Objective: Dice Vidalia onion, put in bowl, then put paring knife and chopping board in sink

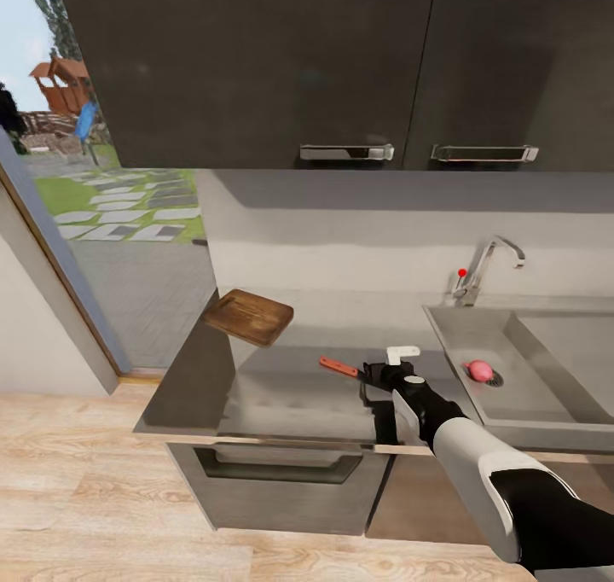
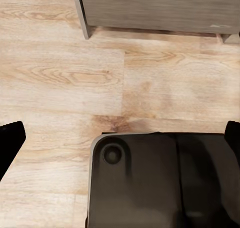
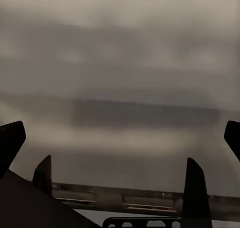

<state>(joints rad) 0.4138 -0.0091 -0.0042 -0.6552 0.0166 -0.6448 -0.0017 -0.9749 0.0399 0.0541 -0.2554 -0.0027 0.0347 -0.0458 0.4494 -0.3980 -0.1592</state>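
The pinkish Vidalia onion [image 1: 480,369] lies in the grey sink [image 1: 546,420], beside the drain. The brown chopping board [image 1: 249,316] rests at the countertop's [image 1: 281,394] back left corner. Mid-counter lies the paring knife [image 1: 339,366], its orange-red handle pointing left. My right gripper [image 1: 375,375] sits low over the counter at the knife's dark blade end; in the right wrist view it [image 3: 120,138] is open with nothing between its fingers. The bowl is not in view. My left gripper [image 2: 120,136] hangs open over the wooden floor.
A chrome tap [image 1: 488,266] with a red knob stands behind the sink. Dark wall cabinets [image 1: 341,70] hang overhead. A glass door [image 1: 94,198] opens to the yard on the left. In the left wrist view the robot's dark base [image 2: 160,183] is on the plank floor.
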